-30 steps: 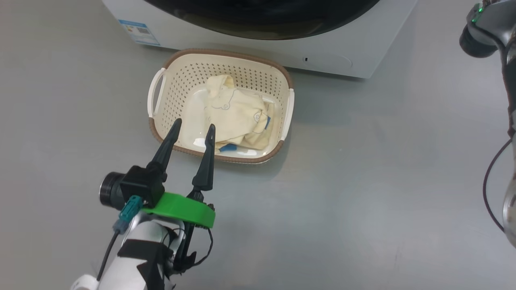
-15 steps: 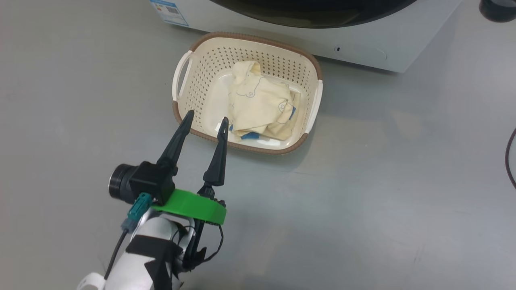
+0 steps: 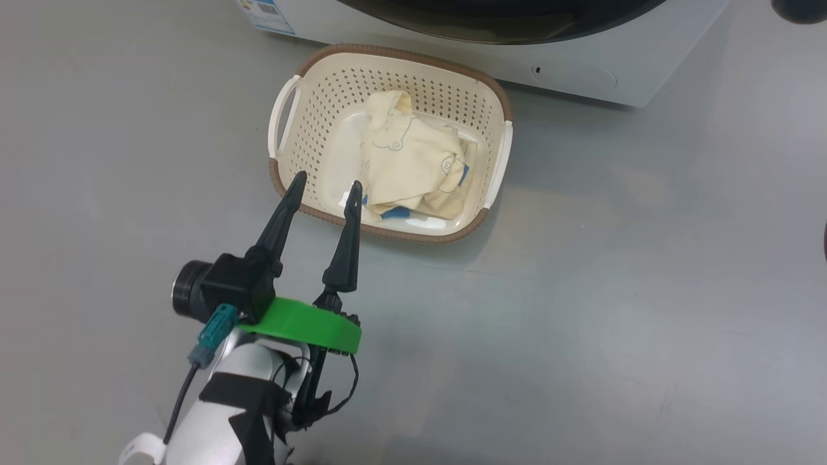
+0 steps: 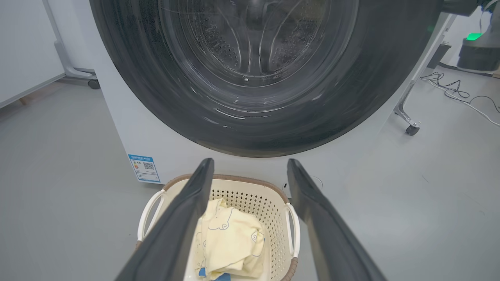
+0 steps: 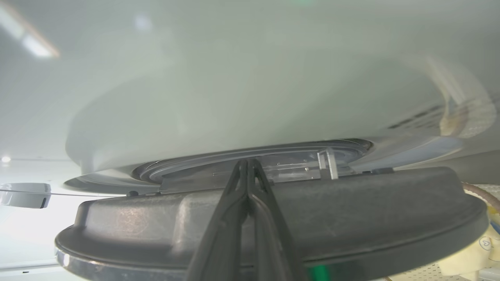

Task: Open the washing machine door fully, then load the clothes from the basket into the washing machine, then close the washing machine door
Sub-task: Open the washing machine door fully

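Left gripper (image 3: 327, 179) spread wide near the basket (image 3: 413, 236) rim, cream clothes (image 3: 407, 161) heaped inside, washing machine (image 3: 581, 68) just behind (glossy black door (image 4: 148, 97)), right gripper (image 5: 248, 162) with fingers pressed together.

The basket (image 3: 314, 123) is seen in cream, its sides dotted with rows of small holes, its rim (image 3: 417, 237) done in a brown woven pattern and its handles (image 3: 282, 117) in white. The clothes (image 3: 410, 161) are coloured pale yellow, marked with thin blue line drawings and edged in blue. The washing machine (image 3: 581, 68) is finished in white and carries a blue and white sticker (image 3: 265, 13). The door (image 4: 371, 78) is ringed in glossy black around clear glass, through which a silvery, hole-dotted drum (image 4: 291, 43) is seen. The floor (image 3: 614, 290) is coloured plain grey. The left gripper (image 3: 327, 179) is made up of black fingers (image 3: 278, 223), a bright green ring (image 3: 303, 324) and a teal plug (image 3: 213, 332).
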{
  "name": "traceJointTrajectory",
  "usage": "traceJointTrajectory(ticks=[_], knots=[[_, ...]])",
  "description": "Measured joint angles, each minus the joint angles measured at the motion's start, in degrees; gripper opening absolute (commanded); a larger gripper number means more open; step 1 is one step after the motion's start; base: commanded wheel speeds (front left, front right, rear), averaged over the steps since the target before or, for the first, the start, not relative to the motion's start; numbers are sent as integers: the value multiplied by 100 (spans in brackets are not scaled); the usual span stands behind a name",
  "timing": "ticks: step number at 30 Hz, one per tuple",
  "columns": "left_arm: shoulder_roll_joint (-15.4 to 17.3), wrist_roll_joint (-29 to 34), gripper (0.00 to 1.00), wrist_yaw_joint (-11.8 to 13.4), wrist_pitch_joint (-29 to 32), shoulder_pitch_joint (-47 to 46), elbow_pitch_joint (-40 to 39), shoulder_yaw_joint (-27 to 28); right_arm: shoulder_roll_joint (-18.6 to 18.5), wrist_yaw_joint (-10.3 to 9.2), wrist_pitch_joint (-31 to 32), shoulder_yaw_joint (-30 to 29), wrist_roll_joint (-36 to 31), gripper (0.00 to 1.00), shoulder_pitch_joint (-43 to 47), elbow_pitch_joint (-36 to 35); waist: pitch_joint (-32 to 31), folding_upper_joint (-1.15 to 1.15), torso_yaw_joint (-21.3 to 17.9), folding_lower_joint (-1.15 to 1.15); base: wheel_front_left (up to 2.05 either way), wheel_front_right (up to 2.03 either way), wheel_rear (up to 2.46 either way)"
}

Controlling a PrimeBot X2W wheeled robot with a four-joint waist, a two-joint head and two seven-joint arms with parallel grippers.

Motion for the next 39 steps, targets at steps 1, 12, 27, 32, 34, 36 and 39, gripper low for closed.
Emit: traceJointTrajectory(ticks=[1,12,27,32,34,36,39], knots=[[0,0,100,18,0,-1,0,3,22,0,71,2,24,0,31,-87,0,0,-25,0,0,0,0],[-1,3,100,32,0,-13,8,4,209,0,760,43,324,0,720,-938,-6,0,-215,0,0,0,0],[0,36,100,23,0,-7,21,18,370,0,1782,336,882,0,1817,-1906,-261,0,-274,0,0,0,0],[0,36,100,22,0,14,118,16,381,0,2029,738,1424,0,2345,-2315,-432,0,-293,0,0,0,0],[0,36,100,22,0,14,155,14,389,0,2052,943,1596,0,2516,-2444,-493,0,-303,0,0,0,0],[1,36,100,21,0,20,171,11,392,0,2053,1140,1798,0,2686,-2566,-554,0,-310,0,0,0,0],[1,36,100,21,0,46,186,-1,393,0,2046,1446,2072,0,2932,-2755,-642,0,-318,0,0,0,0]])
